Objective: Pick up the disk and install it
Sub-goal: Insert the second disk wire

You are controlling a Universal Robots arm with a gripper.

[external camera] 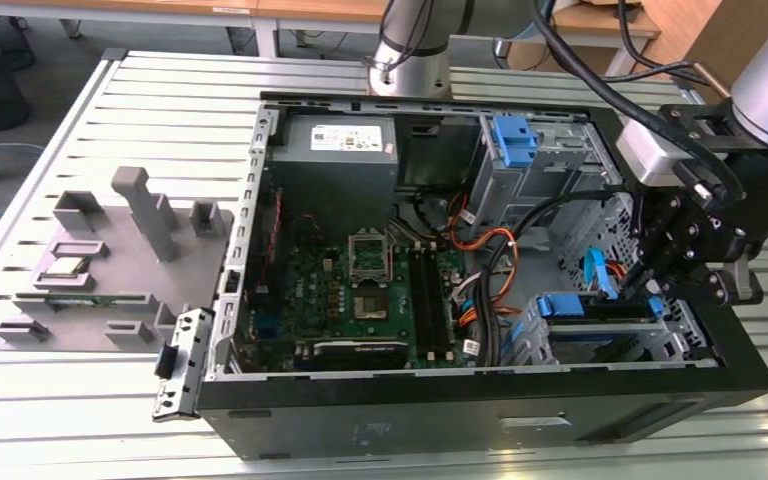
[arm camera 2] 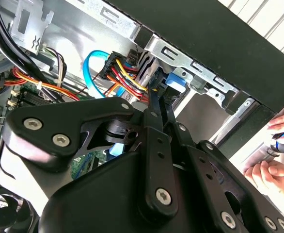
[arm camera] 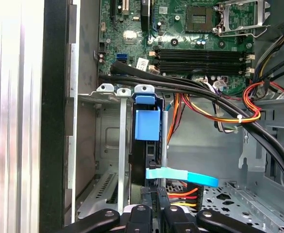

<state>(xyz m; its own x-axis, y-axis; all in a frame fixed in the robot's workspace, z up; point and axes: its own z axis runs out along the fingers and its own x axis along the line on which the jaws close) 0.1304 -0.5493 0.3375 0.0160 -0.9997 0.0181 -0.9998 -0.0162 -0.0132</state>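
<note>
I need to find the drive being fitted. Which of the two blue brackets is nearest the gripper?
The blue-framed disk in the lower bay beside the gripper; the other blue bracket sits near the power supply.

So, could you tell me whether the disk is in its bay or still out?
In: the disk sits edge-on in the metal bay, with the claw at its end.

Blue-framed disk [arm camera: 147, 124], black case [external camera: 491, 420]

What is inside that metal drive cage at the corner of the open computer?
The grey metal drive cage holds a disk in a blue plastic carrier, standing edge-on. The disk's faces are hidden; neighbouring slots look bare.
</note>
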